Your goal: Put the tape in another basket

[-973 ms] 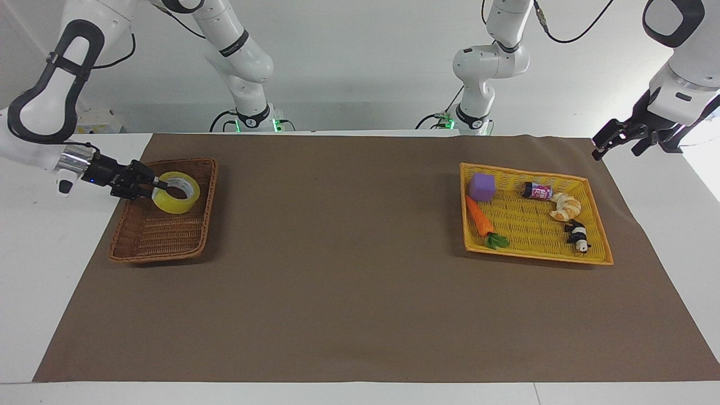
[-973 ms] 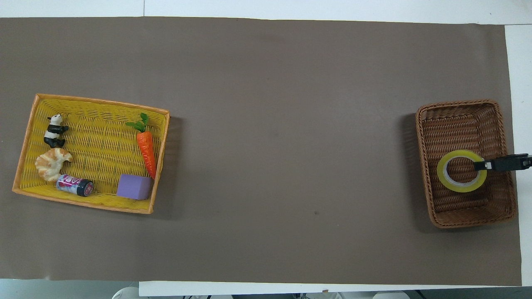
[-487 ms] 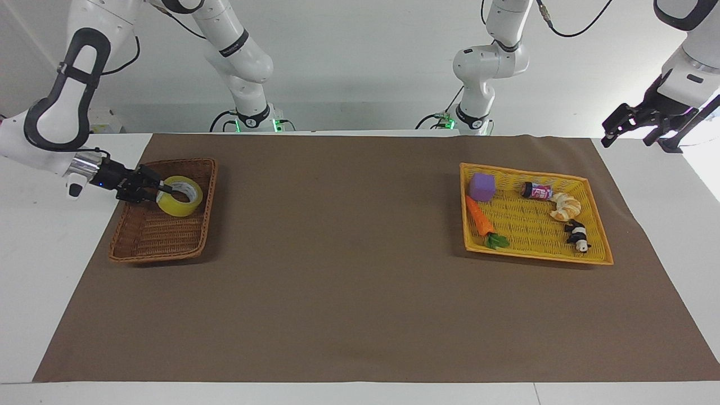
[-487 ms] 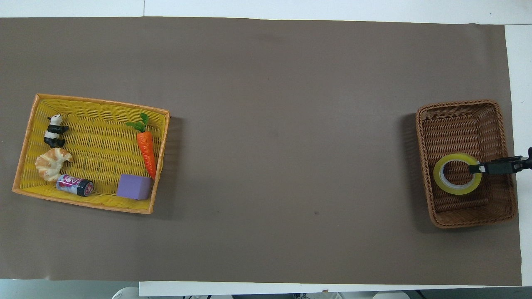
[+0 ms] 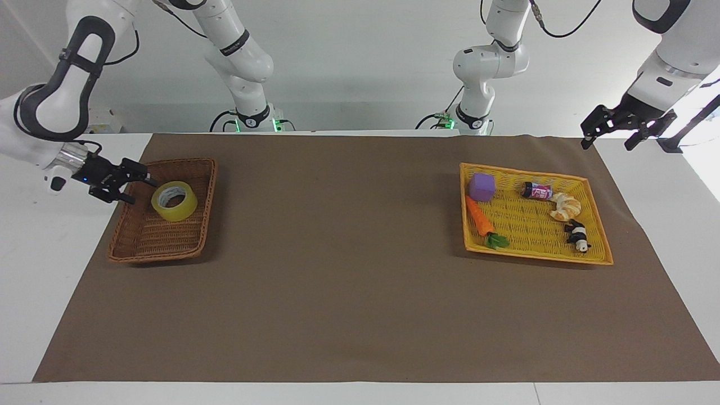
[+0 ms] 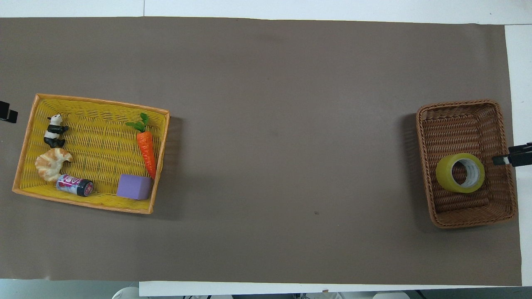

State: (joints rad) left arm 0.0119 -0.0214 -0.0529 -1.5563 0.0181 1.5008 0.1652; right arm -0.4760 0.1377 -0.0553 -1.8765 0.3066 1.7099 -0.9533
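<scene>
The yellow tape lies tilted in the brown wicker basket, in the part nearer the robots; it also shows in the overhead view inside the basket. My right gripper is open and empty, just above the basket's outer rim, apart from the tape; its tip shows in the overhead view. My left gripper is open and empty, raised over the mat's corner beside the yellow tray.
The yellow tray at the left arm's end holds a purple cube, a carrot, a small can, a croissant and a panda figure. A brown mat covers the table.
My right gripper let go of the tape and drew back out of the basket; the tape settled tilted in it. My left gripper rose and shifted slightly toward the tray.
</scene>
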